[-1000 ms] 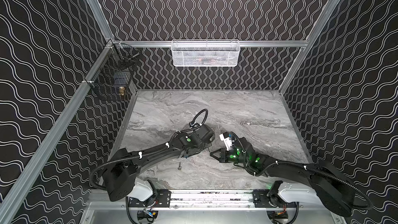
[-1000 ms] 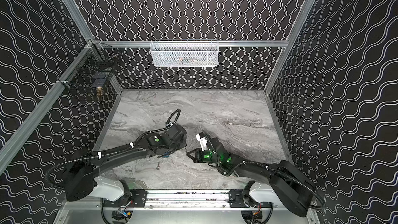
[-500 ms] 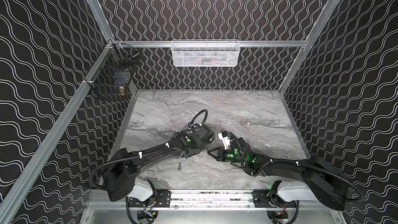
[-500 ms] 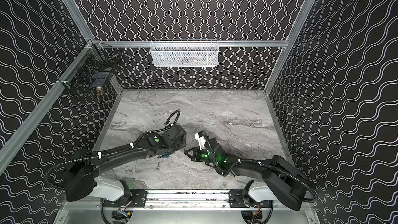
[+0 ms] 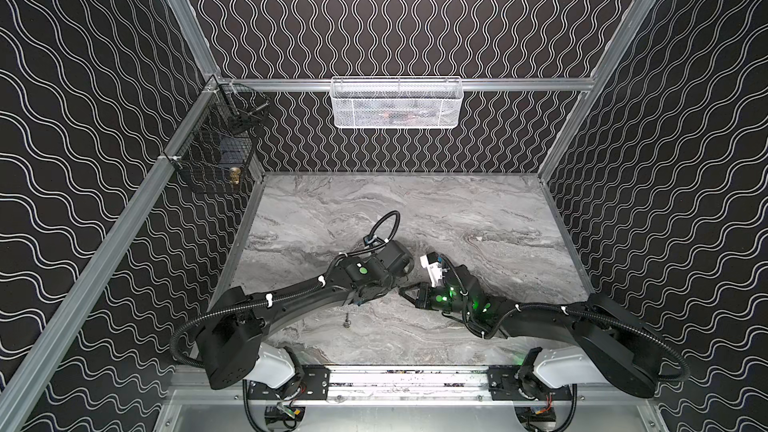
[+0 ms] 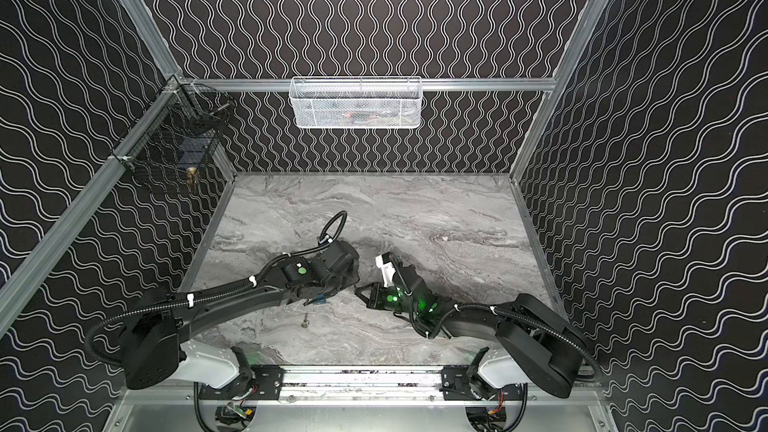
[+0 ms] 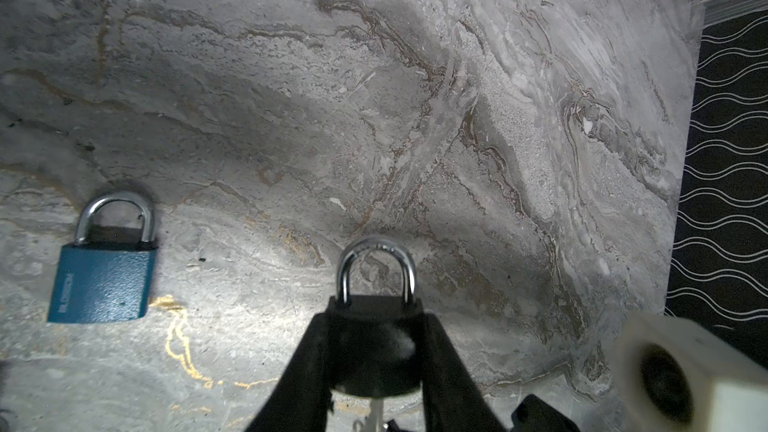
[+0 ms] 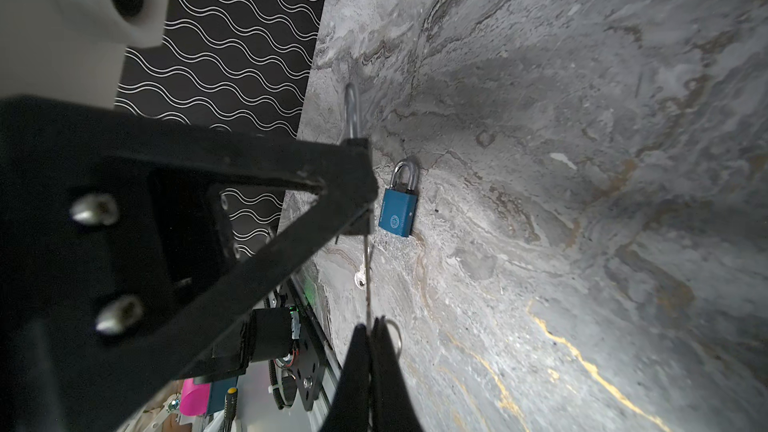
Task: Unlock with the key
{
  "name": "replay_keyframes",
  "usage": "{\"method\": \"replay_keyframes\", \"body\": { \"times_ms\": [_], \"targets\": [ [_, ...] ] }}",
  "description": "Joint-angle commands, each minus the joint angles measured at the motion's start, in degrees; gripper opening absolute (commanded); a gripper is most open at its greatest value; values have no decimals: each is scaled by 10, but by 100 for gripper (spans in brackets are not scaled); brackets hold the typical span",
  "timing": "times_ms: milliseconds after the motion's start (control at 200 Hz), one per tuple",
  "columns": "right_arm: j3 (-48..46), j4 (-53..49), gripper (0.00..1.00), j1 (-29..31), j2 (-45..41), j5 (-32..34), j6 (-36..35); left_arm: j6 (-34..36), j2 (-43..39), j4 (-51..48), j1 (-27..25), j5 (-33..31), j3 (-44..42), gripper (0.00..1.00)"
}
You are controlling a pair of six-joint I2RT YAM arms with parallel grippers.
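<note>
Key (image 8: 366,268), a thin silver metal one seen edge-on in the right wrist view, is pinched at its head in my right tool (image 8: 372,336), which is clenched tight on it; a small wire ring (image 8: 400,338) hangs at the same end. My left tool (image 7: 374,320) is grasping the black-bodied padlock with the silver steel shackle (image 7: 374,351) by its two sides, and it looks to be held up off the grey marbled table (image 7: 457,118).

I judge the job to be about midway. Both things are in hand and brought together, and the key's tip meets the underside of the black padlock, where the keyway should be. In the left wrist view a bit of silver blade shows just below the body. Whether the blade is fully seated I cannot tell. The shackle sits with both legs down in the body, so the lock is not yet open: the seating, the turn and the release are left.

My mark is the blue padlock with the silver shackle (image 7: 102,280), lying flat on the table. The black padlock is held just beside it, and the key and right tool lie farther from it, past the black padlock
</note>
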Motion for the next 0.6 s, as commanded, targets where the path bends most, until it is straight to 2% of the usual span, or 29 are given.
{"method": "replay_keyframes", "body": {
  "times_ms": [0, 265, 591],
  "targets": [
    [9, 29, 0, -1, 1, 2, 7, -7, -2, -7, 1, -9, 3, 9],
    [19, 9, 0, -9, -1, 6, 10, 7, 0, -25, 0, -26, 8, 8],
    [29, -26, 0, -9, -20, 34, 9, -13, -5, -14, 0, -20, -2, 7]
  ]
}}
